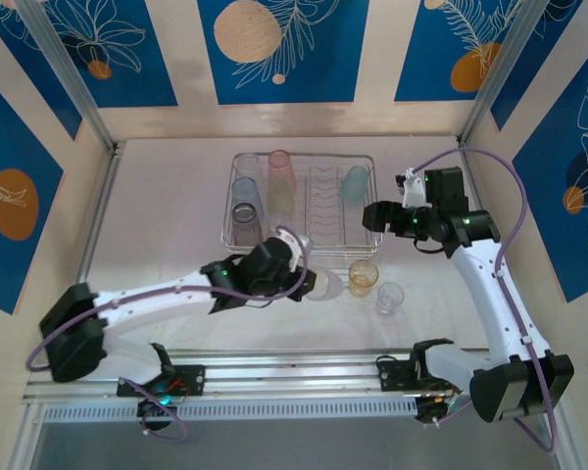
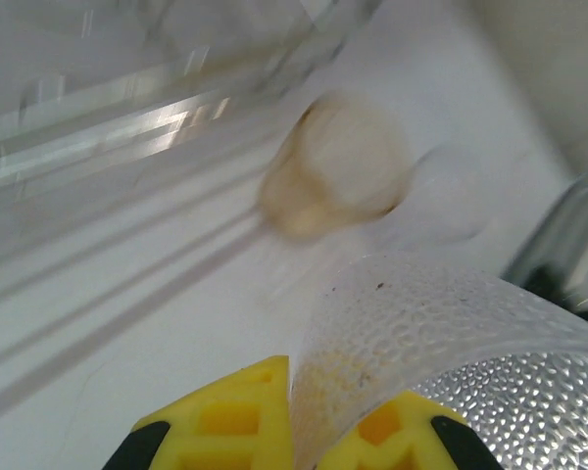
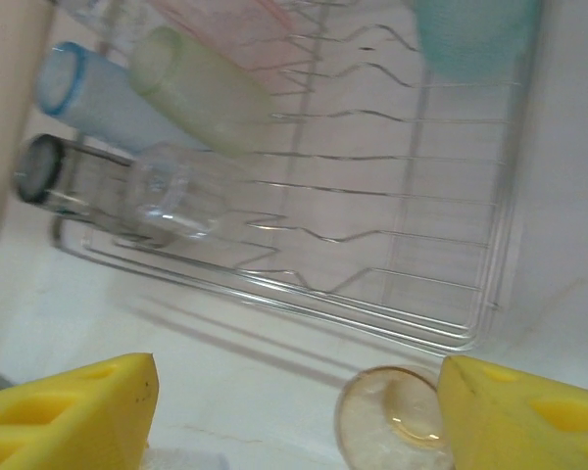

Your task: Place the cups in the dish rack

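While closed, left jaws on cup point(image 2: 451, 333).

White table point(image 1: 167, 215); blue wall panels point(image 1: 314, 59) (leaf and orange-disc prints) surround it.

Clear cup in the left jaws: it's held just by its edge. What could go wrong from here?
1. The left jaws pinch only the thin rim of the clear cup, so it may slip or tilt when lifted.
2. The amber cup stands close beside it; a swing toward the dish rack could knock it over.
3. The right jaws hang open near that amber cup, so the two arms might crowd each other.
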`<state>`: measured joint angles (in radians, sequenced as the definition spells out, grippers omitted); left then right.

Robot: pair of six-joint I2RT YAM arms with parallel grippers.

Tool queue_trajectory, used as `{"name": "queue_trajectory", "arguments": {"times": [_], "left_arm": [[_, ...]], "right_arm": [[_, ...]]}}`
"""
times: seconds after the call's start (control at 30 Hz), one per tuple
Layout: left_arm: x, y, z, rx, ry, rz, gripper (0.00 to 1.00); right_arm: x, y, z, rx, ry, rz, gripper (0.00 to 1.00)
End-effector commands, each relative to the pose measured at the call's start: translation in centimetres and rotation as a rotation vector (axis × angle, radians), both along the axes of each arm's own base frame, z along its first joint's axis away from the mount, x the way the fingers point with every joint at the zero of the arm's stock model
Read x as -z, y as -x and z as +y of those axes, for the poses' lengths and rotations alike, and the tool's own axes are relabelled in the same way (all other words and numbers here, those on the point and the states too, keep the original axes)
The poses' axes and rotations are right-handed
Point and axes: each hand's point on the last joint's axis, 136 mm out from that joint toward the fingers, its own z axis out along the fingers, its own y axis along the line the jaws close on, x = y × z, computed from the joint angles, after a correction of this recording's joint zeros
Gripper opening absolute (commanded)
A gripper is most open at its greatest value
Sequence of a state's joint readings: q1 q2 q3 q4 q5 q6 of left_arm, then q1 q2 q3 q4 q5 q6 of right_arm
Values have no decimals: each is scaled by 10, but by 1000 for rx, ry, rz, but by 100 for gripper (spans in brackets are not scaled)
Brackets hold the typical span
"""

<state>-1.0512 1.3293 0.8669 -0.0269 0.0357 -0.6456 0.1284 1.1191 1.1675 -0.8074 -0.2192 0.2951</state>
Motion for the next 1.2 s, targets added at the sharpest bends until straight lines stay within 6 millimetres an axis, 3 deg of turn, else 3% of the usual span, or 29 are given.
{"name": "queue_trajectory", "arguments": {"times": [0.0, 0.13, 0.3, 0.57, 0.77, 1.17], "left_arm": [[-98, -16, -24, -14, 456, -137, 0], [-148, -22, -39, 26, 646, -187, 0], [-167, -27, -38, 32, 802, -186, 0], [-175, -47, -13, -14, 939, -165, 0], [-177, -48, -14, -6, 924, -179, 0], [-174, -50, -14, -8, 913, -181, 0]], "right_arm": [[-45, 10, 30, -141, -208, -24, 78], [-87, 19, 43, -224, -371, -67, 81], [-109, 34, 55, -324, -459, -73, 84], [-106, 48, 69, -424, -535, -24, 85], [-108, 57, 81, -502, -564, -7, 84], [-98, 60, 99, -563, -575, 60, 71]]}}
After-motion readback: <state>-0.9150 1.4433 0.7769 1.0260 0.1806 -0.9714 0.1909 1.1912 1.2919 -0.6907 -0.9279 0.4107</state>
